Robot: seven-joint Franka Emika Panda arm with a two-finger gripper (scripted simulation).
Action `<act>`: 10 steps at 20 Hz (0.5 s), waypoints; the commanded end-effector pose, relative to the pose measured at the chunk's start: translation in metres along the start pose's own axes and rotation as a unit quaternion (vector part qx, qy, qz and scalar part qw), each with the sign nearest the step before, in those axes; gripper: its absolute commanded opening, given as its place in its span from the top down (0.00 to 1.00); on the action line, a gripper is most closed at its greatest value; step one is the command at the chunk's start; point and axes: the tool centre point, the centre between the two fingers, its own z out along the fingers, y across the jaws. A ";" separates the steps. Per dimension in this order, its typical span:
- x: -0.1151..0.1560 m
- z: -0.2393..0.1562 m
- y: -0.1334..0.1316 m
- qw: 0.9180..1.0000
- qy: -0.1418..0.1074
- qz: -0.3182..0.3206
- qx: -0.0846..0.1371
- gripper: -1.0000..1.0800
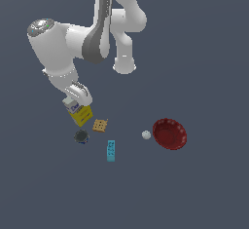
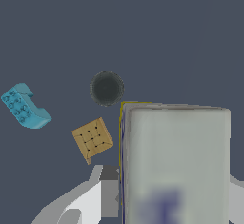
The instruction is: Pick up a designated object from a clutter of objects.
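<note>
The designated object, a carton box (image 1: 81, 115) with a yellow lower part and a white top, stands tilted at the exterior view's left. My gripper (image 1: 78, 99) comes down on its top. In the wrist view the box's white top (image 2: 176, 161) fills the space between my fingers (image 2: 109, 189), and both fingers press against its sides, so the gripper (image 2: 174, 192) is shut on the box. Whether the box is off the floor I cannot tell.
The rest of the clutter lies close by: a tan square cracker (image 1: 100, 125) (image 2: 93, 138), a small dark round can (image 1: 80, 136) (image 2: 106, 88) and a cyan block (image 1: 111, 150) (image 2: 25, 106). Further to the exterior view's right are a tiny white ball (image 1: 146, 135) and a red bowl (image 1: 169, 134).
</note>
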 end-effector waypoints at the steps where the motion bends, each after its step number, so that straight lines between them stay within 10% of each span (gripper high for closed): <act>1: 0.000 -0.018 -0.012 1.000 0.001 0.000 0.000 1.00; 10: 0.000 -0.101 -0.067 1.000 0.001 0.000 -0.001 1.00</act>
